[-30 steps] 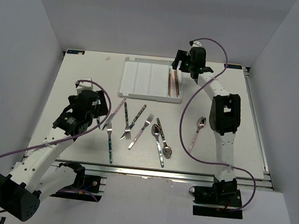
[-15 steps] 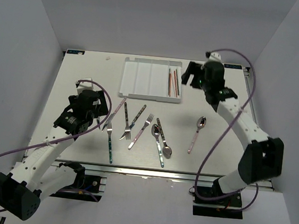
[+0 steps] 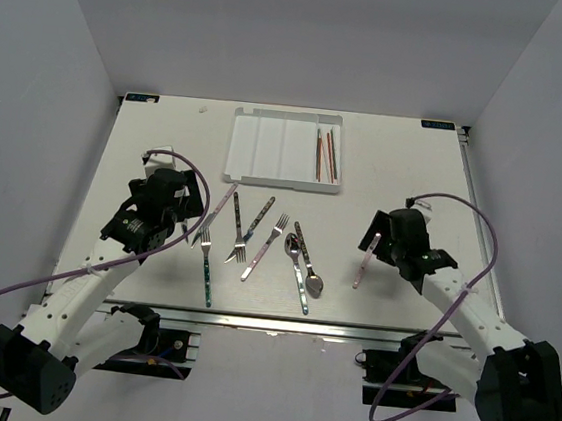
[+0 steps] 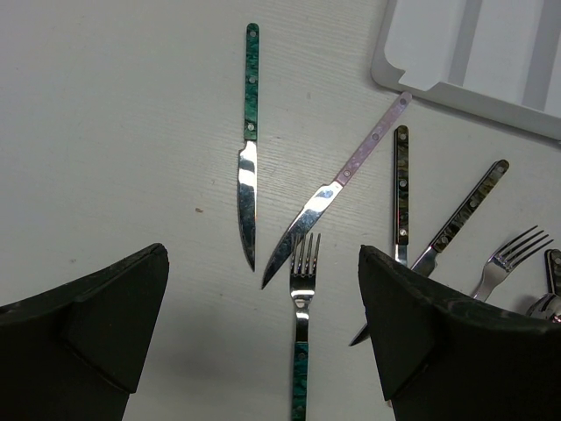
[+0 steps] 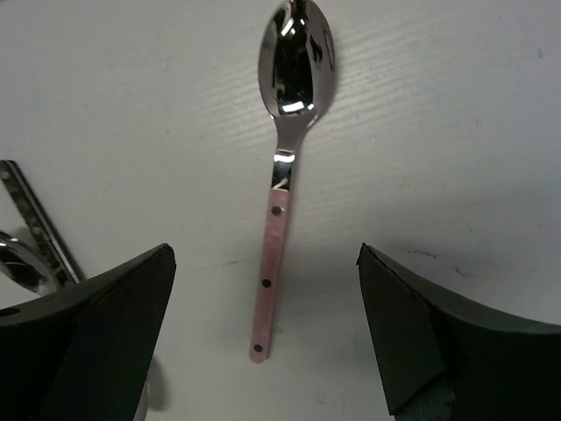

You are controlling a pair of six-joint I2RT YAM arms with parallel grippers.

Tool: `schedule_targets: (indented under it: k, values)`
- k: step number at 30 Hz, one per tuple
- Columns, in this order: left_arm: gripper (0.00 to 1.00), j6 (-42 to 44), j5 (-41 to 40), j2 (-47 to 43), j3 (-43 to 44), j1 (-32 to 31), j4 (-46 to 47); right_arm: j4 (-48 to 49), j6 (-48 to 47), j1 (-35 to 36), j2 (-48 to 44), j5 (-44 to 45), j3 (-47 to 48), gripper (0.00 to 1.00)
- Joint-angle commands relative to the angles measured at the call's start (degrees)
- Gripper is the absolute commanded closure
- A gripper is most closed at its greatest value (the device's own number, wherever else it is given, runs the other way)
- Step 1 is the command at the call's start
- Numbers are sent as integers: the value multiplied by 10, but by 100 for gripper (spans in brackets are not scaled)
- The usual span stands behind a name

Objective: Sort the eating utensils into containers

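Note:
The white tray (image 3: 267, 149) lies at the back, with red and brown chopsticks (image 3: 325, 155) in its rightmost slot. Several forks, knives and spoons (image 3: 257, 243) lie loose on the table. My right gripper (image 3: 376, 243) is open and empty, hovering over a pink-handled spoon (image 5: 279, 219) that lies between its fingers (image 5: 96, 333). My left gripper (image 3: 187, 223) is open and empty above a teal-handled fork (image 4: 301, 351), with a green-handled knife (image 4: 249, 167) and a pink-handled knife (image 4: 342, 180) just beyond it.
A dark patterned-handled knife and fork and another fork (image 4: 508, 254) lie right of the left gripper. Two spoons (image 3: 305, 273) lie between the arms. The tray corner (image 4: 412, 74) shows at the top right of the left wrist view. The table's front rail (image 3: 279, 321) runs near the arm bases.
My right arm has swung from beside the tray's right end, forward and down, to hover over the pink-handled spoon. The left arm has not moved.

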Motion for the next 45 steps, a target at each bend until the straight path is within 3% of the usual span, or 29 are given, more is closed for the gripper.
schedule_targets:
  k: [1,4,8,16,18,21,23,29,34,37,38,45]
  values:
    - [2,6,4,-8,1,1,5,5,17,9,20,26,-18,11]
    - [2,6,10,-7,1,1,6,4,15,16,45,39,-23,13]
    - [2,6,13,-7,1,1,6,27,17,26,70,55,-32,26]
    - [2,7,16,-8,0,1,6,50,26,41,172,54,-18,41]
    - [2,7,16,-11,0,1,6,46,26,47,195,66,-12,51]
    - [2,7,18,-13,-2,1,8,38,25,51,212,71,-4,75]
    - [2,7,19,-13,-1,1,7,38,25,55,206,64,-3,100]
    - [2,7,17,-13,-2,1,7,20,21,80,146,45,48,100]
    - [2,6,14,-11,-1,1,6,134,-78,87,157,-43,157,100]
    - [2,6,9,-12,0,1,5,101,-115,87,272,-52,264,100]
    - [2,6,7,-12,0,1,4,74,-118,87,344,-59,358,100]
    - [2,4,2,-3,1,0,2,-36,-139,87,590,-78,721,100]
